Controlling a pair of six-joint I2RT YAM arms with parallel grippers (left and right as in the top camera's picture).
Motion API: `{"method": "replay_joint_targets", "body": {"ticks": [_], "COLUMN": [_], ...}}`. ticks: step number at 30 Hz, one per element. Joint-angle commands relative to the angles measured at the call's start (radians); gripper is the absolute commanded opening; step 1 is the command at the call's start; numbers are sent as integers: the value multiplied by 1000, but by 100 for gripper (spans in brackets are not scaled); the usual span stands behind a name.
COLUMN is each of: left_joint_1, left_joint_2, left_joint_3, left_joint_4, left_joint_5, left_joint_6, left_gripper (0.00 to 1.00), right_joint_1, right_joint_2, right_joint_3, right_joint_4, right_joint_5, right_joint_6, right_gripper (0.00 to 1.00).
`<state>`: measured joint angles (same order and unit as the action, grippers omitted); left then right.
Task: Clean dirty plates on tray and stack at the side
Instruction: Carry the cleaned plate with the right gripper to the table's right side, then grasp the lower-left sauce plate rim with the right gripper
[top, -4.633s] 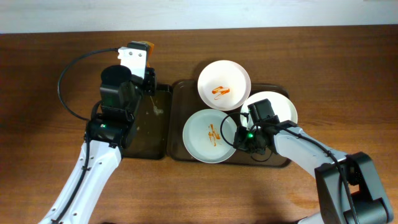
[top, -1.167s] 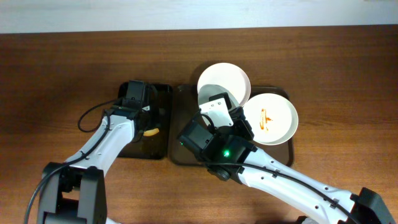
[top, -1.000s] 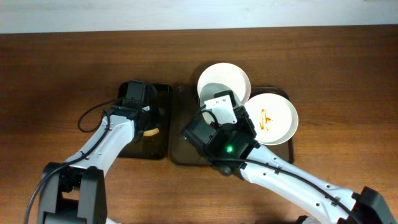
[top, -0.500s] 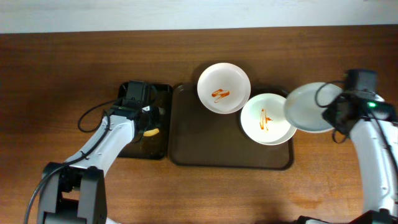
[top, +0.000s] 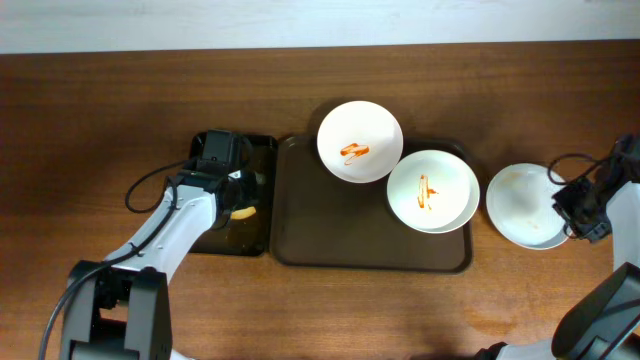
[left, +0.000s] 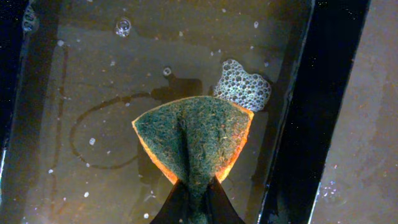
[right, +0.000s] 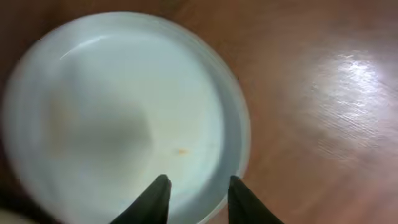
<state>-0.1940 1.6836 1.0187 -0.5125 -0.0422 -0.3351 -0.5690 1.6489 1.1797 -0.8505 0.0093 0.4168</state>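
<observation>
**One plate set down beside the tray, two smeared plates left**

Just left of the tray (top: 320, 245), your left hand (top: 232, 190) hung over the basin (top: 258, 152) of soapy water, clamped on the sponge (left: 193, 146). The wrist view showed the sponge folded into a fan, green scrub face up with orange edges. Its pinched end sat between the fingers and its spread end pointed toward a clump of foam (left: 244, 84).

Two plates on the tray were unwashed. The far plate (top: 360, 140) overhung the tray's far edge and carried an orange smear. The right plate (top: 432, 190) sat at the tray's right end, also smeared, its rim meeting the far plate's or nearly so.

Just off the tray's right edge, the clean plate (top: 525, 205) lay flat on the surface (top: 100, 150). Your right hand (top: 585, 205) was at its outer side, fingers spread and gripping nothing, with the rim beneath them. The blur hid whether they touched it.

I judged the stack begun with one plate. The right plate lay directly left of your right hand, with only the clean plate between, so that hand was the nearer one to fetch it. The sponge waited on the tray's opposite side. A round plate offers no preferred axis, so the rim facing your right hand looked the natural grip. The reach had to pass over the clean plate without nudging it.
</observation>
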Motion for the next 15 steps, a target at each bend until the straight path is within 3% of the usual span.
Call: {"method": "replay_joint_targets", "body": {"ticks": [1, 3, 10, 13, 14, 15], "left_joint_1": [7, 7, 7, 7, 7, 7], "left_joint_2": [12, 12, 12, 12, 12, 12], "left_joint_3": [-3, -3, -3, -3, -3, -3], "left_joint_4": [1, 1, -2, -2, -2, -2], "left_joint_5": [1, 1, 1, 1, 1, 1], "left_joint_6": [15, 15, 15, 15, 15, 15], "left_gripper": [0, 0, 0, 0, 0, 0], "right_joint_1": [26, 98, 340, 373, 374, 374], "right_joint_2": [-2, -1, 117, 198, 205, 205], "right_joint_3": [-3, -3, -3, -3, -3, -3], "right_joint_4": [21, 8, 4, 2, -2, -6], "right_joint_5": [-350, -360, -209, -203, -207, -207], "right_joint_6": [-219, -280, -278, -251, -251, -251], "right_gripper": [40, 42, 41, 24, 14, 11]}}
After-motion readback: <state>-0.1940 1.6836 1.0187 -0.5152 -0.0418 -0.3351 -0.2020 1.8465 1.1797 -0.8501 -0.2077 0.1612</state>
